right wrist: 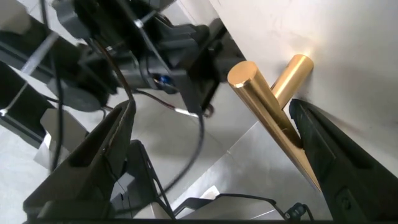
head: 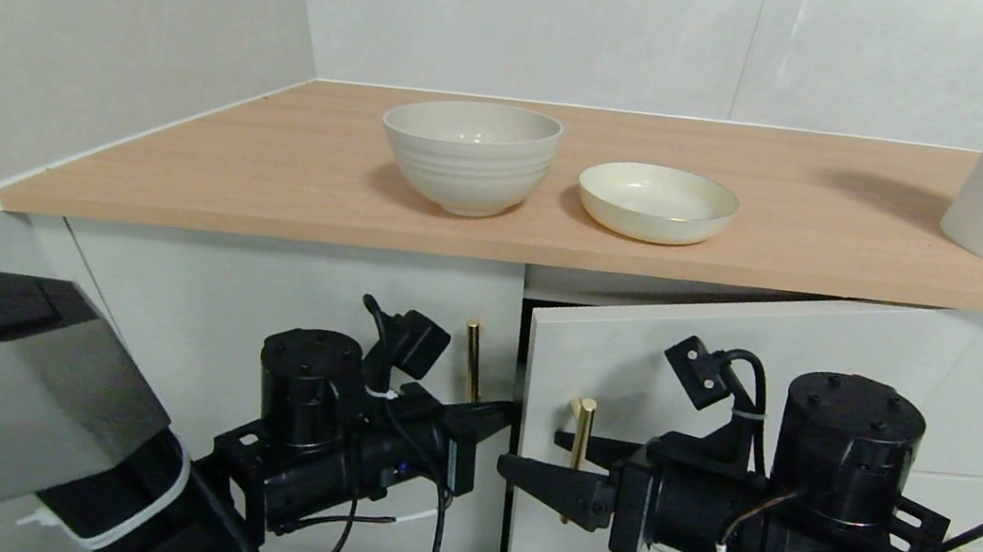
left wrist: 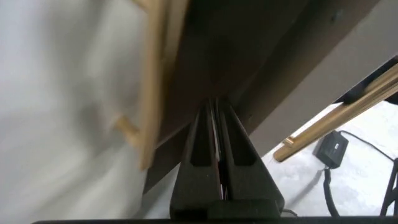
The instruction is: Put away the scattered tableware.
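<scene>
Right tool [head: 544, 457] stands spread around the door handle [head: 587, 417], evidently done pulling the ajar cupboard door [head: 730, 336]. Left tool [head: 500, 414], pressed together, sits at the door's edge. We note the bowl [head: 469, 154] and dish [head: 657, 201] on the desk [head: 277, 176].

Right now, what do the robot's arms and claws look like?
Both are matte black, with drum-shaped joint housings and small cameras on brackets, cables held by white ties. The left claw and right claw have tapered wedge fingers. A brown wire loops along the right arm.
</scene>
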